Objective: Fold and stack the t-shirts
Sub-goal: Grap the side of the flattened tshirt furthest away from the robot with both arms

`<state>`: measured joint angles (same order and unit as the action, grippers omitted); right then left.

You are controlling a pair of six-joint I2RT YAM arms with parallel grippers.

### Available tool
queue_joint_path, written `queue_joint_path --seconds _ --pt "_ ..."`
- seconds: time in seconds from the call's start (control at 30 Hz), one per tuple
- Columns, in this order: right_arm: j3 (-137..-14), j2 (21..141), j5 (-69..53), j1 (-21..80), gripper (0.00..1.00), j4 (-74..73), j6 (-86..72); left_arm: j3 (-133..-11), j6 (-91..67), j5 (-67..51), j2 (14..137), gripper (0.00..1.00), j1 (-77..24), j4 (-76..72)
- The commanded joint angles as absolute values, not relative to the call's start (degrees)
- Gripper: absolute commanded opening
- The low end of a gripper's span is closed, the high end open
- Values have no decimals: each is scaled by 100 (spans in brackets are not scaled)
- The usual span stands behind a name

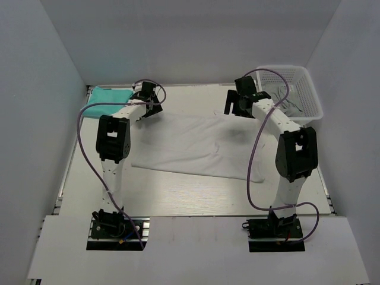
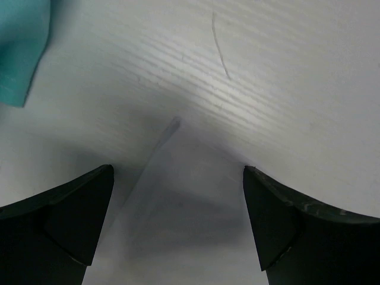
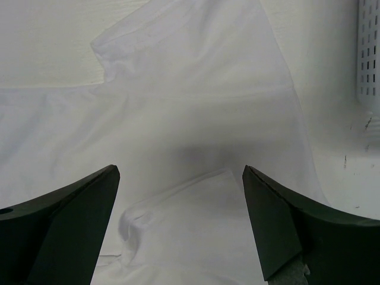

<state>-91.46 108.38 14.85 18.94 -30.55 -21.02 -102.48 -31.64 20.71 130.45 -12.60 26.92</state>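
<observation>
The white t-shirt (image 1: 199,145) lies spread flat across the middle of the table. The teal t-shirt (image 1: 107,97) sits folded at the far left; its edge shows in the left wrist view (image 2: 21,47). My left gripper (image 1: 144,116) is open over the white shirt's far left corner (image 2: 172,196). My right gripper (image 1: 237,111) is open well above the shirt's far right part, where a folded corner (image 3: 225,196) lies between its fingers. Neither gripper holds anything.
A white mesh basket (image 1: 297,92) stands at the far right, its wall showing in the right wrist view (image 3: 369,53). Bare white tabletop (image 1: 190,199) lies in front of the shirt. Purple cables loop beside both arms.
</observation>
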Motion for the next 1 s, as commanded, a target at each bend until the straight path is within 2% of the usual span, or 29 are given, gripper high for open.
queue_joint_path --seconds 0.0,0.33,0.5,0.57,0.63,0.67,0.73,0.8,0.9,0.97 --pt "-9352 10934 1530 1837 90 -3208 -2030 -10748 -2971 2083 13120 100 -1257 2566" --pt "-9185 11074 1818 1714 90 -2796 -2004 -11004 -2918 2269 13693 98 -1257 2619" --pt "-9456 11548 2021 1670 90 -2601 -2030 -10951 -2848 2215 13693 75 -1257 2558" --pt "-9641 11812 2021 1644 90 -2453 -1978 -10951 -2778 2268 13746 63 -1257 2558" --pt "-9685 11927 1925 1635 90 -2347 -1899 -11074 -2725 2320 13808 56 -1257 2558" --pt "-9738 12031 1942 1643 90 -2190 -1890 -11074 -2664 2320 13860 48 -1257 2558" --pt "-9799 12154 1934 1617 90 -2119 -1811 -11136 -2663 2373 13913 42 -1257 2628" --pt "-10036 12295 2091 1591 90 -2004 -1689 -11188 -2567 2286 13965 29 -1204 2628" --pt "-10553 12611 2267 1529 90 -1873 -1548 -11066 -2487 2145 13966 0 -1204 2558" --pt "-10731 12831 2241 1468 90 -1776 -1486 -11013 -2487 2092 13966 0 -1204 2558"
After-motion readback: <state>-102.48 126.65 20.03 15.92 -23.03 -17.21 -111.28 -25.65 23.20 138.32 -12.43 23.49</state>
